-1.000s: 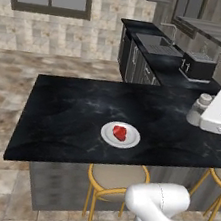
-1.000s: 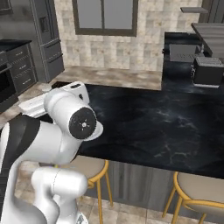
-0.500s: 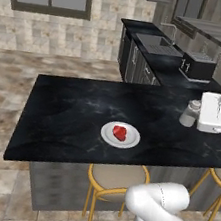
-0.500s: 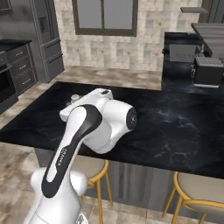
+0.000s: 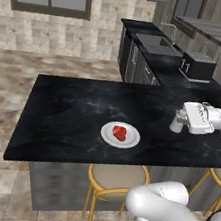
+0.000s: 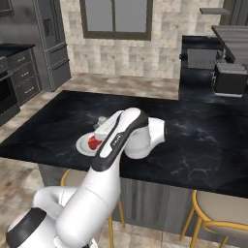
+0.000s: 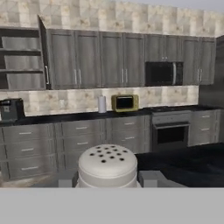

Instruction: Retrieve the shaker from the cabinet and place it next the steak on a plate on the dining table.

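Over the worktop point(image 5: 72, 111), our gripper point(image 5: 182, 119) holds the shaker point(image 5: 177, 122) upright, right of the plate point(image 5: 107, 136); we carry it left and lower it beside the steak point(image 5: 120, 133).

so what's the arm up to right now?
The gripper is shut on the shaker, carrying it above the dining table with the arm bent. The shaker is to the right of the plate in the left base view, well apart from it. The steak sits on the plate. The shaker is not yet set down beside the steak.
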You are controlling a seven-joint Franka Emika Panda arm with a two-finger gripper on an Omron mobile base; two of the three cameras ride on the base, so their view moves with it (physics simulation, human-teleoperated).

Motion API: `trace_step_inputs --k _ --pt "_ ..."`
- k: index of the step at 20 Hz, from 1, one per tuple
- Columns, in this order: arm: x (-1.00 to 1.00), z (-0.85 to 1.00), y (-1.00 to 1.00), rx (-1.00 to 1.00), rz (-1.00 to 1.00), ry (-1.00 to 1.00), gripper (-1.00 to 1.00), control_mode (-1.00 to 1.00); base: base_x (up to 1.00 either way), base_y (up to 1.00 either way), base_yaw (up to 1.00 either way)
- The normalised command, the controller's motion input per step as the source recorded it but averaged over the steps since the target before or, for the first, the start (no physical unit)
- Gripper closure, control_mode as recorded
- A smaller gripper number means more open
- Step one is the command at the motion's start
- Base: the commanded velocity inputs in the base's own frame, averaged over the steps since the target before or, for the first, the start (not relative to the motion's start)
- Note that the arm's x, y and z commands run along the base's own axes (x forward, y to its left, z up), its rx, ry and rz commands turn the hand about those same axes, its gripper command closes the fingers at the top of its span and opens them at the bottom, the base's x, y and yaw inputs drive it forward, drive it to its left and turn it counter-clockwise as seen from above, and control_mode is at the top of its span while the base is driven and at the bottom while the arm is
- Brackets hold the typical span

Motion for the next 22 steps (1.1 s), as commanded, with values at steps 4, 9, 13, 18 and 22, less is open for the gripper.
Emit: trace_step_inputs --k 4,9,13,18,22 --pt "0.4 -0.5 -0.08 0.0 0.18 0.06 1.0 -1.0 0.0 0.0 0.0" --pt "0.23 -0.27 -0.02 -0.02 0.11 0.0 1.0 -1.0 0.0 0.0 0.0" --pt "0.09 -0.25 0.0 -0.01 0.06 -0.01 1.0 -1.0 0.0 0.0 0.0" --pt "0.02 -0.28 0.0 -0.01 0.0 -0.06 1.0 -1.0 0.0 0.0 0.0" --pt "0.0 -0.27 0.0 0.0 -0.07 -0.13 1.0 -1.0 0.0 0.0 0.0"
